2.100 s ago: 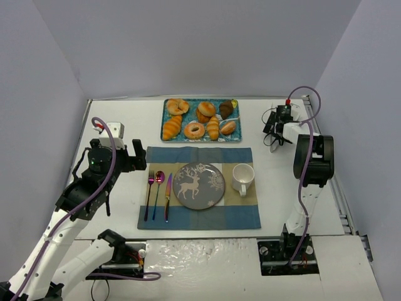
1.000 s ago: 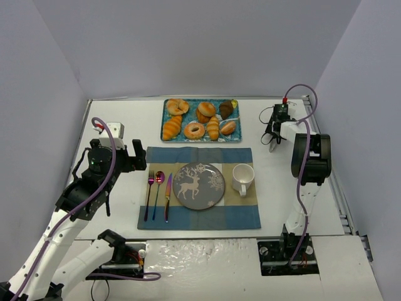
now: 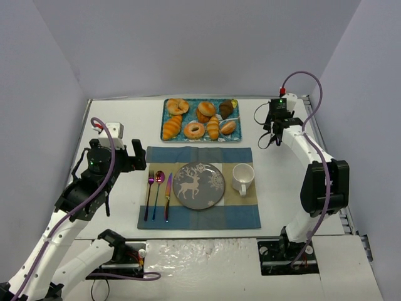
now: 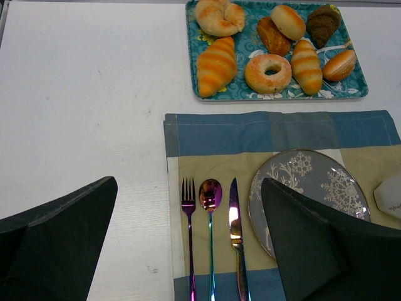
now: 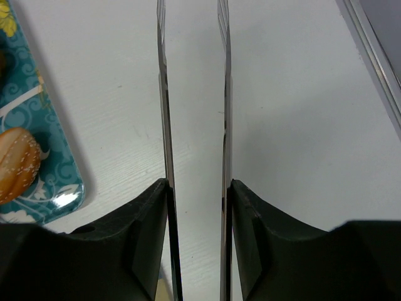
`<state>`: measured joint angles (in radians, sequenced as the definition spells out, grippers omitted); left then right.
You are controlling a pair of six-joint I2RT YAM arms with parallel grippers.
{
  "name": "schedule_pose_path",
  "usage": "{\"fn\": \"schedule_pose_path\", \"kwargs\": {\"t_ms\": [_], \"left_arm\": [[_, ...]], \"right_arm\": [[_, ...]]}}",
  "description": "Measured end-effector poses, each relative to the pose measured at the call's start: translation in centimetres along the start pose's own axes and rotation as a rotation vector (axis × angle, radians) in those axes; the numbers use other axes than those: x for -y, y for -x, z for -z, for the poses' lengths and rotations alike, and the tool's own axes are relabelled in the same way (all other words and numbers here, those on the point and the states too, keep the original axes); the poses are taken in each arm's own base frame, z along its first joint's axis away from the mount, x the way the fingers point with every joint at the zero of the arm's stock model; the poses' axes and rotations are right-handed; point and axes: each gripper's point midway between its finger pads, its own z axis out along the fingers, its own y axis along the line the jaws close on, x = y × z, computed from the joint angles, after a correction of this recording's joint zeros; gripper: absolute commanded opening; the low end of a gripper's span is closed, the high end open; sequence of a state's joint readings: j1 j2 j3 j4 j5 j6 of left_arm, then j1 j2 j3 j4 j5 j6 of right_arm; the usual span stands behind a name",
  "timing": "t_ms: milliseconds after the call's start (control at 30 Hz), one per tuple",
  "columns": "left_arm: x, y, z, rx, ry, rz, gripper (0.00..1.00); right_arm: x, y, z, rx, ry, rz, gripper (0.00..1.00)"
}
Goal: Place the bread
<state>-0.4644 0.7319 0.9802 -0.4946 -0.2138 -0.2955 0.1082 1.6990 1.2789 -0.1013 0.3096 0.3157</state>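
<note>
The bread (image 3: 228, 127) is a small oval golden bun at the right end of the teal tray (image 3: 202, 139), among other pastries. It also shows in the left wrist view (image 4: 339, 64) and in the right wrist view (image 5: 15, 164). The grey deer plate (image 3: 213, 172) lies bare on the placemat. My right gripper (image 3: 276, 123) hovers right of the tray. It is shut on metal tongs (image 5: 164, 94), whose two blades stand apart over bare table. My left gripper (image 3: 134, 157) is open and empty above the placemat's left edge, near the cutlery (image 4: 210, 194).
A blue and tan placemat (image 3: 198, 217) carries a fork, spoon and knife left of the plate and a white mug (image 3: 242, 177) to its right. The tray also holds a glazed doughnut (image 3: 194, 130), ridged rolls and a dark pastry. Grey walls close in three sides.
</note>
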Motion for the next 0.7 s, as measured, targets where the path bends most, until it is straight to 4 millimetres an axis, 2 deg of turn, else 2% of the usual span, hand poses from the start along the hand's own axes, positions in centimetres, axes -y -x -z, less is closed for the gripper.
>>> {"fn": "schedule_pose_path", "kwargs": {"t_ms": [400,533,700], "left_arm": [[0.0,0.0,0.0,-0.001,0.001,0.000,0.97],[0.0,0.0,0.0,-0.001,0.001,0.000,0.97],[0.0,0.0,0.0,-0.001,0.002,0.000,0.97]], "right_arm": [[-5.2,0.7,7.6,0.034,0.203,0.055,0.41],[-6.2,0.7,9.1,0.025,0.272,0.051,0.41],[-7.7,-0.4,10.1,-0.017,0.351,0.059,0.43]]}}
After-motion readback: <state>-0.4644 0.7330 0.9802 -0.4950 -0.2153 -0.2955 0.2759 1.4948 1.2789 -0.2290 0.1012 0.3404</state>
